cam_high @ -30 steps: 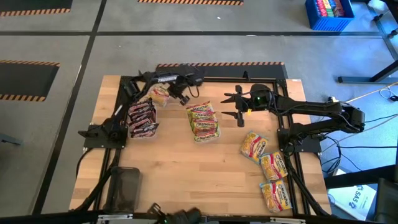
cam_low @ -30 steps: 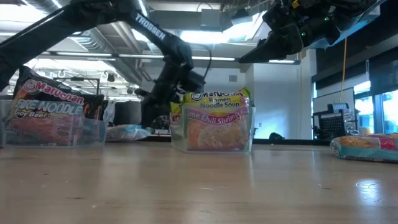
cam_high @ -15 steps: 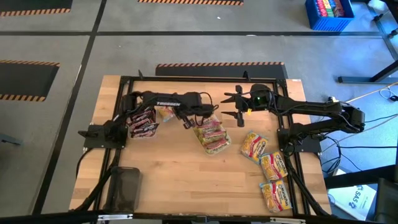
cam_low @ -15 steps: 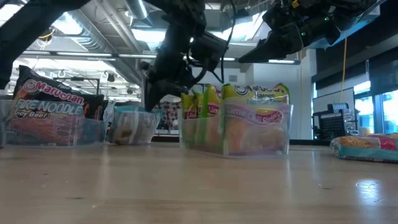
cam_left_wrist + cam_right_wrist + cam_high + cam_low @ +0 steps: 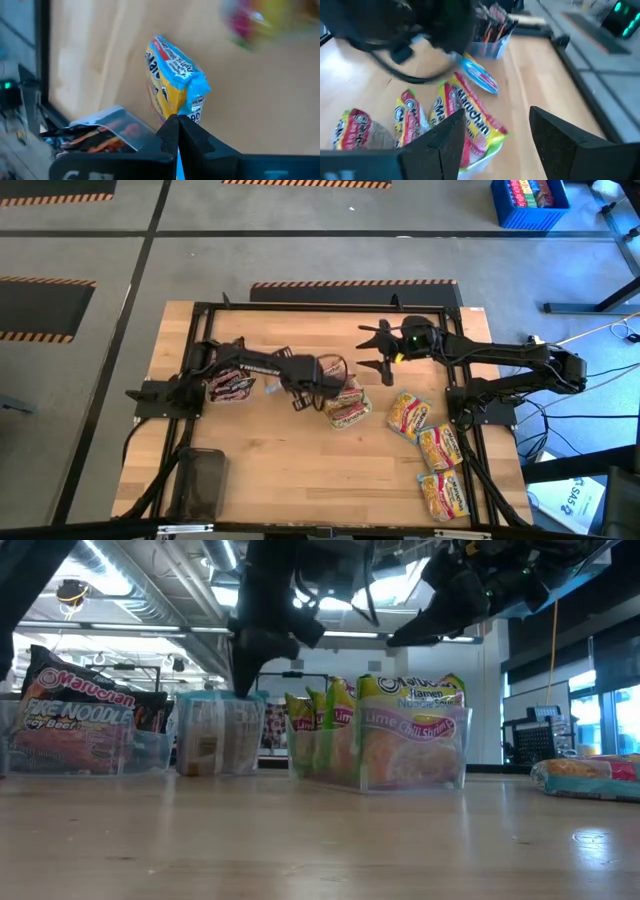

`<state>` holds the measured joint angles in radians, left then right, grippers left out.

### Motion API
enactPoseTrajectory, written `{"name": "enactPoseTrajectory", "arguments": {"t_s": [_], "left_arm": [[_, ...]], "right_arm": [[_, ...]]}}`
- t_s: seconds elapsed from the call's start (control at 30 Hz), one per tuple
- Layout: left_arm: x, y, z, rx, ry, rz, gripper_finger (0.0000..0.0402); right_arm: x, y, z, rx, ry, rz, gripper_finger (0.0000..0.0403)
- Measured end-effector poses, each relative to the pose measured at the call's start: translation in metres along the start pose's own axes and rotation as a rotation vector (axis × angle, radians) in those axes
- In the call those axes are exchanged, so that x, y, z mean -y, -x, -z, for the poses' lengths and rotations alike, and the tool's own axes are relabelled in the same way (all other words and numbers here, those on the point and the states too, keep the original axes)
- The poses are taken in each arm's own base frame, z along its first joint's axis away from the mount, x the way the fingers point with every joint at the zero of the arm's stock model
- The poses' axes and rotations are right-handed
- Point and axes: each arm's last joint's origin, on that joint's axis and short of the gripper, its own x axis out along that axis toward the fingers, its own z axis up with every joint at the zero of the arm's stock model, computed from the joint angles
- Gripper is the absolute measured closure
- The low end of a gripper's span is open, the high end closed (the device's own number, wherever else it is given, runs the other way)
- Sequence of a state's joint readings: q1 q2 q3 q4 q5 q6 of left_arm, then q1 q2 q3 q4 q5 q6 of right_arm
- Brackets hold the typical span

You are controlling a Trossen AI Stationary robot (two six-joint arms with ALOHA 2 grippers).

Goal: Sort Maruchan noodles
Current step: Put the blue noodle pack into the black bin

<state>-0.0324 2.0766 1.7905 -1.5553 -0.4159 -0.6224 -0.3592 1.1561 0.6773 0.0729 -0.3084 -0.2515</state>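
Clear plastic trays (image 5: 378, 745) stand on the wooden bench (image 5: 290, 470) so that each flavour keeps to its own bin: dark maroon packets (image 5: 75, 715) read "Maruchan… Fire Noodle… Beef", yellow-green ones (image 5: 410, 730) "Ramen Noodle Soup, Lime Chili Shrimp". The left pincer (image 5: 177, 125) is clamped on a yellow-and-blue crinkly packet (image 5: 172, 80), probably carrying it to a tray. The right pincer (image 5: 495, 145) hangs apart, empty, above the lime tray. Unsorted yellow packets (image 5: 435, 445) lie beside the right arm's base.
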Motion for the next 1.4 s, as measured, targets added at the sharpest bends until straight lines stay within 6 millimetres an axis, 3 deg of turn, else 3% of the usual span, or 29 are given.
{"name": "enactPoseTrajectory", "arguments": {"t_s": [0.17, 0.4, 0.6, 0.77, 1.03, 1.2, 1.4], "left_arm": [[0.021, 0.011, 0.014, 0.018, -0.132, 0.038, 0.0402], [0.049, 0.026, 0.038, 0.077, -0.234, 0.026, 0.0401], [0.072, 0.038, 0.059, 0.140, -0.258, 0.039, 0.0401], [0.091, 0.047, 0.078, 0.186, -0.274, 0.068, 0.0401], [0.115, 0.055, 0.103, 0.255, -0.265, 0.116, 0.0401], [0.131, 0.043, 0.111, 0.291, -0.274, 0.152, 0.0401], [0.146, 0.022, 0.116, 0.307, -0.294, 0.207, 0.0401]], "right_arm": [[-0.018, -0.002, 0.012, -0.151, -0.106, -0.086, 0.0201], [-0.076, -0.003, 0.024, -0.412, -0.270, -0.209, 0.0201], [-0.130, -0.011, 0.027, -0.450, -0.182, -0.231, 0.0201], [-0.163, -0.020, 0.042, -0.517, -0.091, -0.165, 0.0201], [-0.175, -0.012, 0.055, -0.592, -0.124, 0.048, 0.0201], [-0.181, -0.032, 0.061, -0.500, -0.160, 0.066, 0.0208], [-0.185, -0.055, 0.072, -0.452, -0.217, 0.116, 0.0263]]}}
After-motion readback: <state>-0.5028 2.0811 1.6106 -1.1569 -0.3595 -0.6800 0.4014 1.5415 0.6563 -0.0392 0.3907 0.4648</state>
